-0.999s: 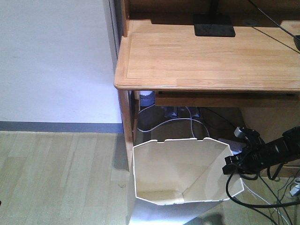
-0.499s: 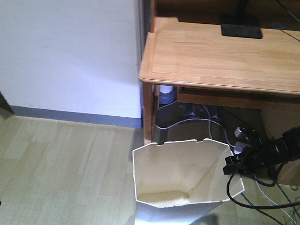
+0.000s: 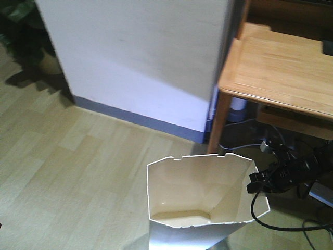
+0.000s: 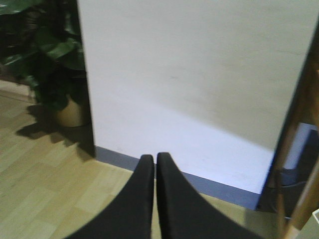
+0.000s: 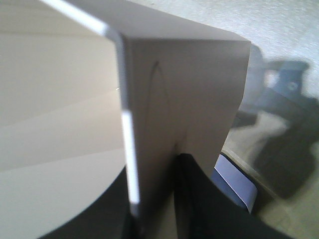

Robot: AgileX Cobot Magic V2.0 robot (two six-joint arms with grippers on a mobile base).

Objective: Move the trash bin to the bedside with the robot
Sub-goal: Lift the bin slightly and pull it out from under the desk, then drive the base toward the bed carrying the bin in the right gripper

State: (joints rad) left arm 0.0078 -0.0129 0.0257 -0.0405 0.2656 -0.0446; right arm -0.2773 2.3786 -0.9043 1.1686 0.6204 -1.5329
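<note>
My front view is soft and slightly smeared, the wall (image 3: 135,52) washed bluish-white and the top-left corner sunk in gloom. My right wrist view is badly out of focus on the trash bin (image 5: 199,89) rim. On the left wrist view, the plant (image 4: 45,45) throws dark shadows across the floor (image 4: 45,174).

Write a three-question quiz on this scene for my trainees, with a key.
1. True or false: the right hand grips the bin by its rim.
2. What stands past the left edge of the wall? A. plant B. chair C. lamp
3. Fill in: the left hand is ___ (open/shut).
Key: 1 true; 2 A; 3 shut.
</note>
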